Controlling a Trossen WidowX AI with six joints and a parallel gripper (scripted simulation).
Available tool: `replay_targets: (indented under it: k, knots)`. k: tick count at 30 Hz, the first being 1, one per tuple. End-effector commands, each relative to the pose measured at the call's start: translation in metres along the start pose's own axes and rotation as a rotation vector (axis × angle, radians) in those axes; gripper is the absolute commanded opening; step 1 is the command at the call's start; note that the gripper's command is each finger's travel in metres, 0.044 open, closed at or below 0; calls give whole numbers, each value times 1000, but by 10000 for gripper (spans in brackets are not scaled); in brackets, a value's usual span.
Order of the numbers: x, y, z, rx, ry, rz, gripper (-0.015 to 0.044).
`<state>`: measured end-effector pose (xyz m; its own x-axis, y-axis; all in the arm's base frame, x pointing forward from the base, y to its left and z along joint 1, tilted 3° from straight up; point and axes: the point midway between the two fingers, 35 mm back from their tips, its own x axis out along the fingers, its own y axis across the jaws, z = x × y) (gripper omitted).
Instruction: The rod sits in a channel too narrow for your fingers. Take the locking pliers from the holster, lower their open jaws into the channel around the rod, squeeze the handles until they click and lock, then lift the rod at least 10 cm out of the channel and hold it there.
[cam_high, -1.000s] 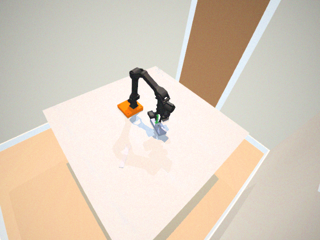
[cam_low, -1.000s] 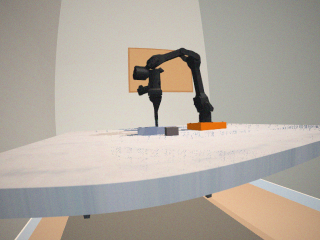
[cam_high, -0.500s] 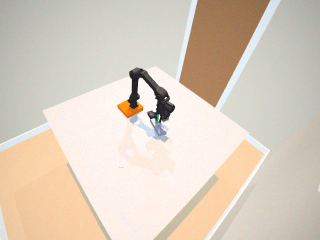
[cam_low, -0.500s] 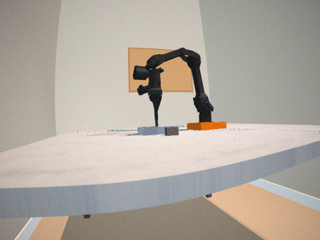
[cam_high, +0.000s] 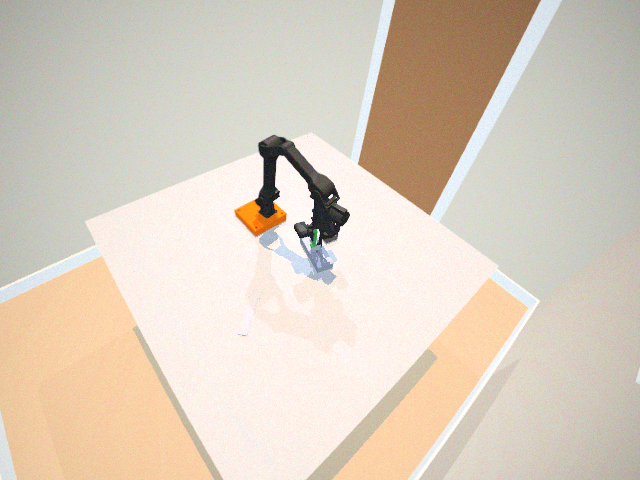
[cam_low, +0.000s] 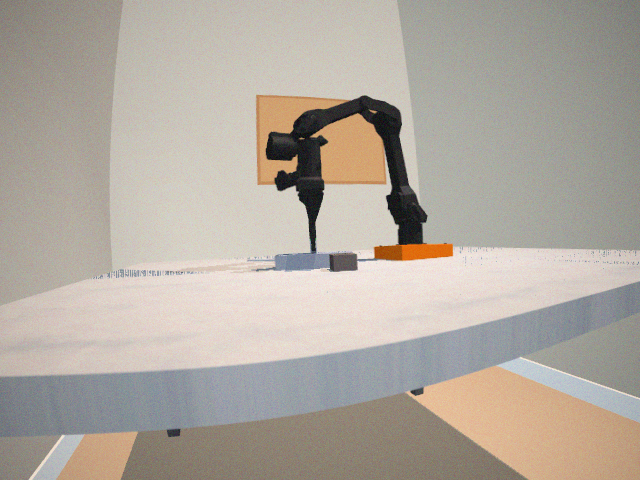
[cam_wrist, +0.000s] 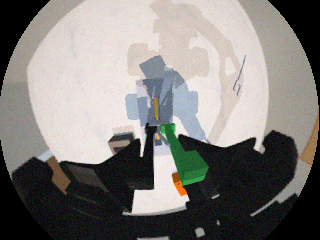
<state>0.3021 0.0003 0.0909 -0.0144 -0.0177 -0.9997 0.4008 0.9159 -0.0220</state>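
Yellow rod (cam_wrist: 156, 109) lies in channel of grey-blue block (cam_high: 324, 267) (cam_low: 299, 261) (cam_wrist: 166, 111). Black gripper (cam_high: 316, 246) (cam_low: 312, 251) (cam_wrist: 159, 139) points down over it, fingers parted. Dark grey box (cam_low: 343, 261) (cam_wrist: 121, 143) sits near block. Pliers: cannot make out.

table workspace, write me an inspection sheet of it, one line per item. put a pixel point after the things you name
surface: pale tabletop (cam_high: 387, 310) (cam_low: 310, 320) (cam_wrist: 50, 75), shadows on it
job's things: yellow rod (cam_wrist: 156, 107) in the grey-blue block (cam_high: 324, 268) (cam_low: 302, 261) (cam_wrist: 142, 115); pliers not clearly identifiable
clutter: small dark box (cam_high: 332, 238) (cam_low: 343, 261) (cam_wrist: 121, 142) beside the block; faint thin strip (cam_high: 248, 320) on the table
gripper (cam_high: 316, 246) (cam_low: 312, 251) (cam_wrist: 159, 128): jaws partly apart above the block; cannot tell whether they grip anything
cables: nothing seen
surroundings: plain walls, brown panel (cam_high: 439, 77)
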Motion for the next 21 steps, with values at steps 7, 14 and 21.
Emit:
replay_targets:
  k: [7, 14, 21]
  knots:
    - [0, -2, 0, -2, -2, -4, 233]
    - [0, -3, 0, -2, -2, -4, 223]
    - [0, -3, 0, -2, -2, -4, 221]
